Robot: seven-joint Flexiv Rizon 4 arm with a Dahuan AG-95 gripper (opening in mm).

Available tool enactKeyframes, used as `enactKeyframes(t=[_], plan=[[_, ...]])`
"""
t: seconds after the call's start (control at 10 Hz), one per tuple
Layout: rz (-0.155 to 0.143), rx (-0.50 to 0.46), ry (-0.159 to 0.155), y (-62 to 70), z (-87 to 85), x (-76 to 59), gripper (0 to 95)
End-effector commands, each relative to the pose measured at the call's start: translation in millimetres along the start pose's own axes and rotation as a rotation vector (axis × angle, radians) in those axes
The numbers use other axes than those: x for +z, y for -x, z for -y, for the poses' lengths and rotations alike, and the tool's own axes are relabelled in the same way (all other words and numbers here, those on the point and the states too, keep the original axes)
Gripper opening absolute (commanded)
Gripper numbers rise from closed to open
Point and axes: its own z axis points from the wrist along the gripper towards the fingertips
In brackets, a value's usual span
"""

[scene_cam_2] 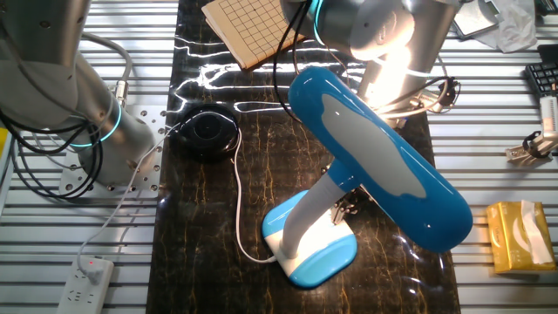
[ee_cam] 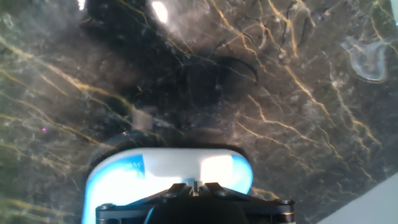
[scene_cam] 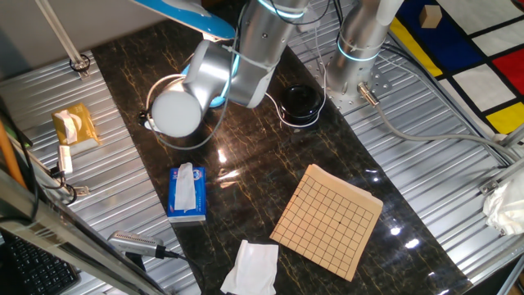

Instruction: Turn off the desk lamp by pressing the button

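Note:
The desk lamp stands near the table's front edge in the other fixed view, with its light-blue base point(scene_cam_2: 316, 253), white neck point(scene_cam_2: 321, 208) and long blue head point(scene_cam_2: 375, 153). Bright light falls on the arm behind the head. The thin white cord point(scene_cam_2: 240, 205) runs off to the left. My gripper point(scene_cam_2: 346, 208) is low beside the neck, over the base. In the hand view the fingertips point(ee_cam: 196, 185) meet, shut and empty, right above the base point(ee_cam: 168, 169). I cannot make out the button. In one fixed view only the head point(scene_cam: 192, 18) and bits of the base show, because the arm hides most of the base.
A black round pot point(scene_cam_2: 207, 133) sits left of the lamp; it also shows in one fixed view point(scene_cam: 300, 100). A wooden grid board point(scene_cam: 327, 220), a blue tissue pack point(scene_cam: 187, 192) and a white cloth point(scene_cam: 250, 266) lie on the dark marble top. A power strip point(scene_cam_2: 87, 277) lies off the table.

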Motion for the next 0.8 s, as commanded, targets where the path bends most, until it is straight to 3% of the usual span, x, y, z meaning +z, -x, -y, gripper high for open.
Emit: enactKeyframes(t=[0.1,0.8], plan=[[0.006,-0.005,0.003,-0.3,-0.8,1.5,0.0],[0.006,-0.004,-0.002,0.6,-3.6,3.5,0.0]])
